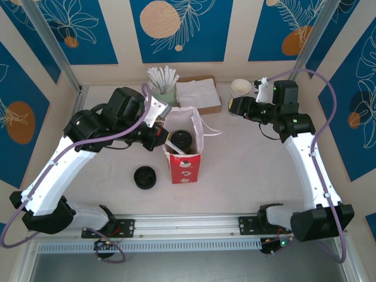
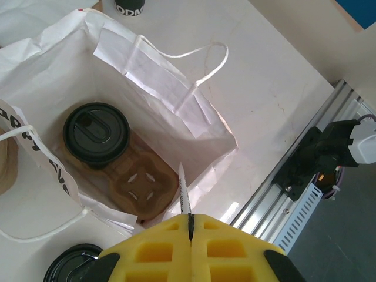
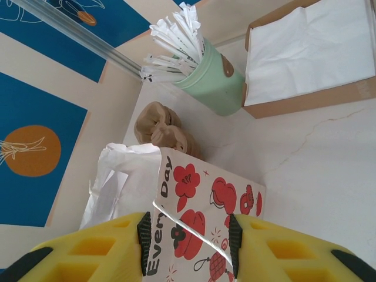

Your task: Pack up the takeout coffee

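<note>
Round-lidded takeout coffee (image 2: pixel 96 132) in crinkly bag (image 2: pixel 158 64) — L pincer (image 2: pixel 191 220) pinching paper straw (image 2: pixel 183 185).

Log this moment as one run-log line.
takeout coffee: in paper bag, on cup carrier | left gripper: shut on wrapped straw at bag mouth | right gripper: open

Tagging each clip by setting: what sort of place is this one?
Probably a staged café takeout counter: wrapped straws in a cup, a box of napkins, and a lidded coffee inside a paper bag.
</note>
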Robot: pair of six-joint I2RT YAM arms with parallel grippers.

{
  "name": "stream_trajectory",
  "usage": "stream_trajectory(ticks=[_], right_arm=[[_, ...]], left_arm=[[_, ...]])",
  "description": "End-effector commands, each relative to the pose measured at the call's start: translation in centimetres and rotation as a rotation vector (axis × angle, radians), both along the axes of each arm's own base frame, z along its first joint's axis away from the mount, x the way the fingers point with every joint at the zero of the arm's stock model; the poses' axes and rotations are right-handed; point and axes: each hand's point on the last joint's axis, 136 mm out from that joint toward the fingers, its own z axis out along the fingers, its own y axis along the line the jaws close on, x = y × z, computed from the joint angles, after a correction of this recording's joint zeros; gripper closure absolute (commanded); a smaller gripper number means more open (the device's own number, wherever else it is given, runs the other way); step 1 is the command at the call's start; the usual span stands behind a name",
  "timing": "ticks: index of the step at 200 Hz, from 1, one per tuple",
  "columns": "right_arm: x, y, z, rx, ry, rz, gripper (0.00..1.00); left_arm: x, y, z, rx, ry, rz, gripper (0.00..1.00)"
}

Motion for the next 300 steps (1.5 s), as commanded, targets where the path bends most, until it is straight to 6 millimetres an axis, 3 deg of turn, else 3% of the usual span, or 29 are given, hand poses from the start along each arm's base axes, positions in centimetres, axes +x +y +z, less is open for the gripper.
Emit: stream_trajectory(ticks=[1,52,109,133,162,188,221,255,300], right_arm=[[-0.5,0.2,0.2,0.017,-0.012,0.020,0.57],[-0.8,0.2,0.4,0.023,-0.015,0.023,0.57],[-1.2,0.4,0.7,0.034,-0.028,0.036,0.58],[-1.2,0.3,0.7,0.027,-0.033,0.030,0.57],[-0.2,0.3,0.9,-0.023,-0.050,0.012,0.58],[1.2,1.5,1.2,-0.094,-0.051,0.023,0.58],[3.9,3.2,1.4,-0.179,-0.043,0.014,0.57],[7.5,4.9,-0.4,-0.268,0.007,0.005,0.57],[13.5,5.8,-2.3,-0.350,0.041,-0.053,0.57]], left_arm=[[-0.3,-0.7,-0.5,0.004,0.018,-0.031,0.95],[-0.2,-1.1,1.8,-0.062,-0.048,-0.046,0.74],[-0.5,0.3,5.1,-0.159,-0.172,-0.008,0.70],[-0.5,1.5,5.8,-0.185,-0.233,0.034,0.58],[0.6,5.2,6.3,-0.182,-0.360,0.206,0.44],[0.8,8.9,6.6,-0.197,-0.451,0.360,0.40],[0.1,12.2,6.3,-0.190,-0.485,0.466,0.34],[-0.7,13.7,5.5,-0.175,-0.468,0.502,0.33],[-1.0,14.1,4.8,-0.182,-0.446,0.518,0.29]])
